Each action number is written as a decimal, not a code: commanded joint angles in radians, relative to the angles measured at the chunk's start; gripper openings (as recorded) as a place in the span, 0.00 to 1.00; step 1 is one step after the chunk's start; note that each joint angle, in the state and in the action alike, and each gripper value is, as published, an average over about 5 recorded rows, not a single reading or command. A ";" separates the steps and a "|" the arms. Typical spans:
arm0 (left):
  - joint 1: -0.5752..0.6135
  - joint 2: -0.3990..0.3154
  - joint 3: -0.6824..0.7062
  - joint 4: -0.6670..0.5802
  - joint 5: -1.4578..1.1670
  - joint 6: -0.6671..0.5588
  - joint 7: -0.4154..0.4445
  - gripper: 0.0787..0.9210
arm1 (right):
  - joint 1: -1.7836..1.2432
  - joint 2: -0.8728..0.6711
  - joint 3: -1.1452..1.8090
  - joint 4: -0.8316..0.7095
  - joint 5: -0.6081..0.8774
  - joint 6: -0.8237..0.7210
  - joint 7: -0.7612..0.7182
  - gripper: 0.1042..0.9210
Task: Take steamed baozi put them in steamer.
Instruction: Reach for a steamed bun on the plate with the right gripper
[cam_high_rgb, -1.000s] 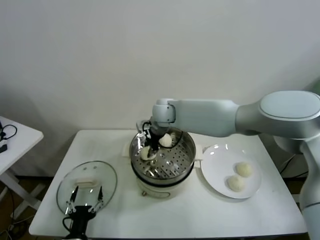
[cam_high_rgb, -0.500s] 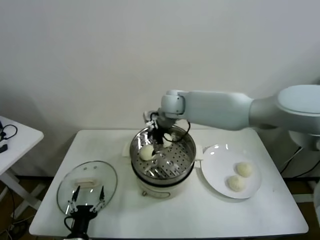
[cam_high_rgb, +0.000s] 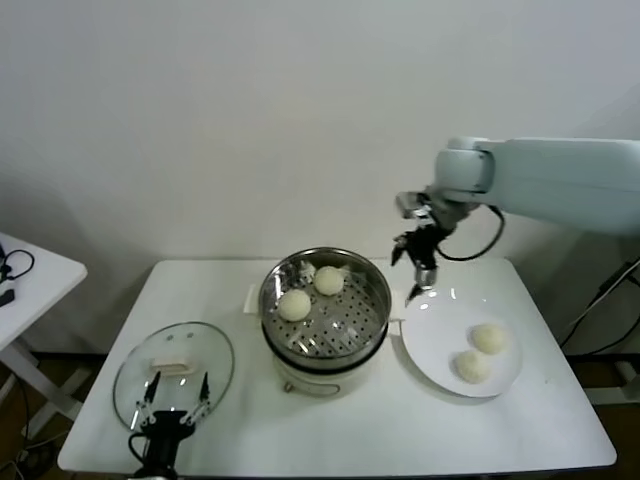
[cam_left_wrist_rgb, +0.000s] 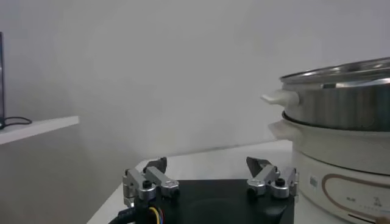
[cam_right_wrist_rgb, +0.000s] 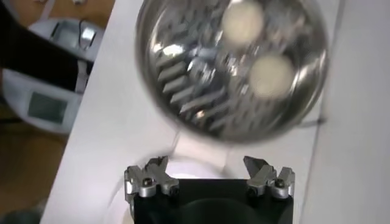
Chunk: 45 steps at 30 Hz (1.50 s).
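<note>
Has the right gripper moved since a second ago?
Yes. The right gripper has left the steamer, where it stood by two buns, and now hangs, fingers open, over the far edge of the plate.

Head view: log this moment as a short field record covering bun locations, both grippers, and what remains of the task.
buns in steamer: two, bun and bun, on the perforated floor
buns on plate: two, bun and bun
right gripper: open, empty, raised between steamer and plate
left gripper: open, idle at the table's near left edge by the glass lid
remaining: two buns not yet moved
</note>
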 joint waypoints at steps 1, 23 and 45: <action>0.002 -0.049 -0.005 0.004 -0.001 -0.002 -0.001 0.88 | -0.135 -0.296 -0.071 0.091 -0.279 0.001 0.071 0.88; 0.005 -0.049 -0.027 0.027 0.002 -0.003 -0.002 0.88 | -0.610 -0.259 0.286 -0.102 -0.442 -0.025 0.145 0.88; -0.002 -0.049 -0.018 0.035 0.010 0.001 -0.002 0.88 | -0.609 -0.239 0.296 -0.105 -0.470 -0.031 0.156 0.69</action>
